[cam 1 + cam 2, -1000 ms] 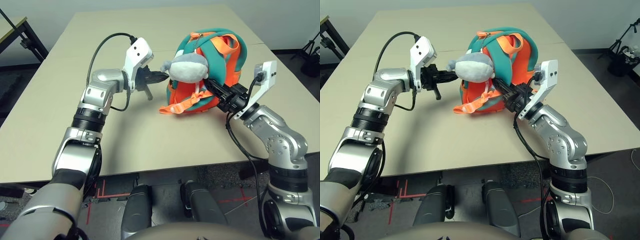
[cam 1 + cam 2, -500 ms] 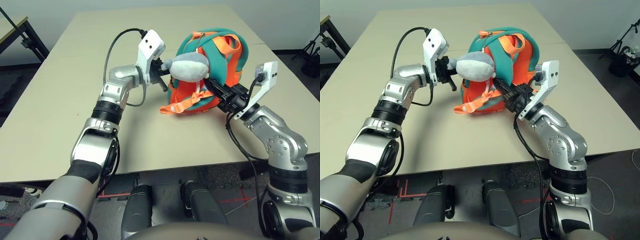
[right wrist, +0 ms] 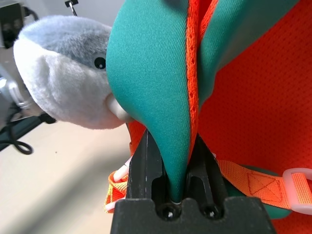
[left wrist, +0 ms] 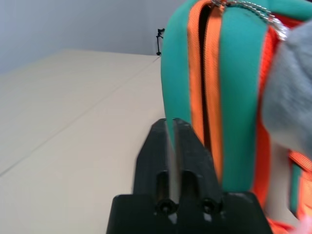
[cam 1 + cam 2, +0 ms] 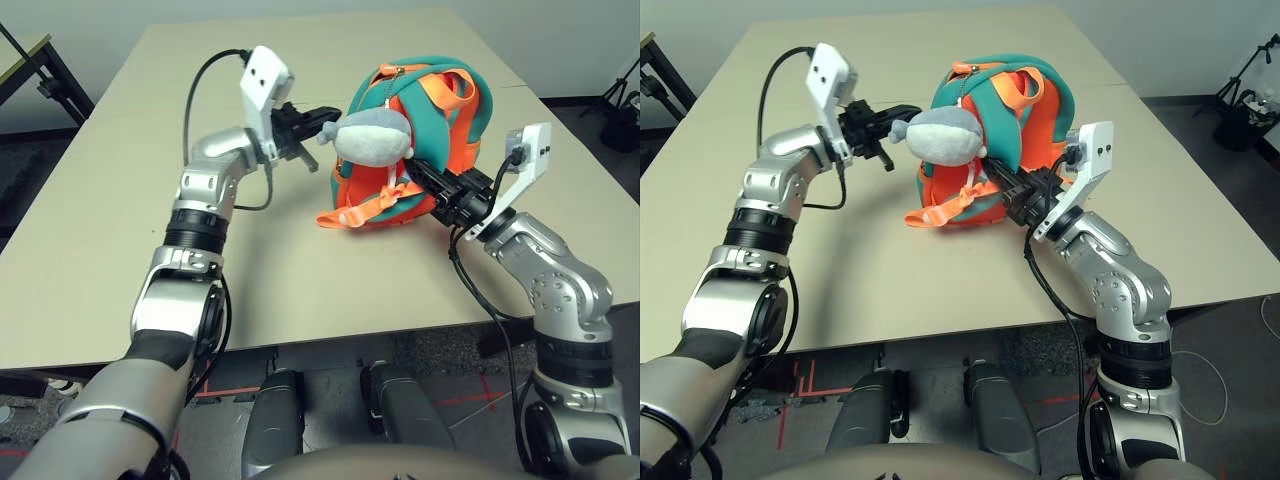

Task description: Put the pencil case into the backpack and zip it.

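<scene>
Standing upright near the middle of the tan counter [image 5: 120, 200], the teal and orange backpack [image 5: 440, 130] carries a grey plush shark toy [image 5: 372, 138] on the side facing the robot. The right gripper [image 3: 170, 161] has its fingers clenched on a teal fabric edge of the backpack, with orange mesh beside it. The left gripper [image 5: 325, 116] is held level just beside the toy's snout, its fingers fully closed and grasping nothing.

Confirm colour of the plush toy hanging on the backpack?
Grey on top, white underneath, with a small black eye; the plush toy on the backpack shows best in the right wrist view.
</scene>
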Tool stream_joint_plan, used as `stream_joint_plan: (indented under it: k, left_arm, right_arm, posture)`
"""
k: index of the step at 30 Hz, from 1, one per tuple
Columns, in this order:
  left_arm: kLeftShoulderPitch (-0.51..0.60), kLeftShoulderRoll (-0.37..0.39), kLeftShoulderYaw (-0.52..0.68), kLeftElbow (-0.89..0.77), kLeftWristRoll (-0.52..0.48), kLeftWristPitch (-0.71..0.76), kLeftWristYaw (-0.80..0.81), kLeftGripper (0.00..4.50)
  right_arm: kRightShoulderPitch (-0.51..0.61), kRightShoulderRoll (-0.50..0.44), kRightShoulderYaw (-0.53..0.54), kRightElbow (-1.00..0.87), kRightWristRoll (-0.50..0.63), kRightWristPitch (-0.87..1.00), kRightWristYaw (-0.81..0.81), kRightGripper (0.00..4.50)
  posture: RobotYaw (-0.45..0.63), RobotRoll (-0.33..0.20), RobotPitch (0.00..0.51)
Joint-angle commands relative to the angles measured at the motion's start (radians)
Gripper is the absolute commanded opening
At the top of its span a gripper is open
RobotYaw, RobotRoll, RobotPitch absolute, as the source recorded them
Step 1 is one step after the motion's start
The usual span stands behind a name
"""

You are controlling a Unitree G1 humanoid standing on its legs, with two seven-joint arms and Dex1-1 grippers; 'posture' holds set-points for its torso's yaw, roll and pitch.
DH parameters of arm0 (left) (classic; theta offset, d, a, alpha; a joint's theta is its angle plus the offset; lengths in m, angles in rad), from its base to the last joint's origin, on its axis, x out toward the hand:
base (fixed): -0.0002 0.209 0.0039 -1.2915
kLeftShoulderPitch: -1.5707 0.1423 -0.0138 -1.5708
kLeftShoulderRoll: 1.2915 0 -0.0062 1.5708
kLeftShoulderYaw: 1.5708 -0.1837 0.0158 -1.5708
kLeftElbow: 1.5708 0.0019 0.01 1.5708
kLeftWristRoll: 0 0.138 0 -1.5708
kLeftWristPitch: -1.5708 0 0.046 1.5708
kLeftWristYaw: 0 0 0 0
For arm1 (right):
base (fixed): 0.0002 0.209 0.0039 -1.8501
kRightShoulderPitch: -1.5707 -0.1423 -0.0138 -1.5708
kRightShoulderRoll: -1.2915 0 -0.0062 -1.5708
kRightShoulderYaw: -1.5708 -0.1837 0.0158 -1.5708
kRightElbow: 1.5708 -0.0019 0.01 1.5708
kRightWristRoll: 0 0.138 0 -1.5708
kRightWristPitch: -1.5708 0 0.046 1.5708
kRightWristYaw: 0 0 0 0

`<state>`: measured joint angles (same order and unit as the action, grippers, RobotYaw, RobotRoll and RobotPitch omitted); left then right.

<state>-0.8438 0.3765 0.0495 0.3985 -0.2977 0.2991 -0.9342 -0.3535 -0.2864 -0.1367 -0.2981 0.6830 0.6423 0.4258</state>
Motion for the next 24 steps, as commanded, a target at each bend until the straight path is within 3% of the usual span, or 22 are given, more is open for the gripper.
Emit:
stream_joint_plan:
  k: [1,9,12,16,24]
  left_arm:
    - [0.061,0.056,0.014,-0.14,-0.058,0.1,-0.031,1.31]
    - [0.112,0.159,0.053,-0.359,-0.205,0.276,-0.075,4.38]
    - [0.108,0.169,0.073,-0.42,-0.278,0.336,-0.082,4.5]
    - [0.097,0.181,0.054,-0.453,-0.29,0.351,-0.086,4.5]
    - [0.041,0.136,0.004,-0.405,-0.284,0.323,-0.086,4.5]
  right_arm:
    - [-0.015,0.001,0.031,0.02,-0.006,-0.017,0.041,0.11]
    - [-0.027,0.003,0.041,0.05,-0.019,-0.03,0.064,0.11]
    - [-0.029,0.006,0.044,0.058,-0.024,-0.034,0.069,0.11]
    - [-0.026,0.007,0.047,0.058,-0.029,-0.038,0.074,0.11]
    - [-0.026,0.011,0.047,0.051,-0.034,-0.038,0.073,0.11]
  posture:
    - [-0.15,0.0,0.09]
    - [-0.13,0.0,0.085]
    - [-0.13,0.0,0.084]
    - [-0.13,0.0,0.084]
    - [-0.14,0.0,0.083]
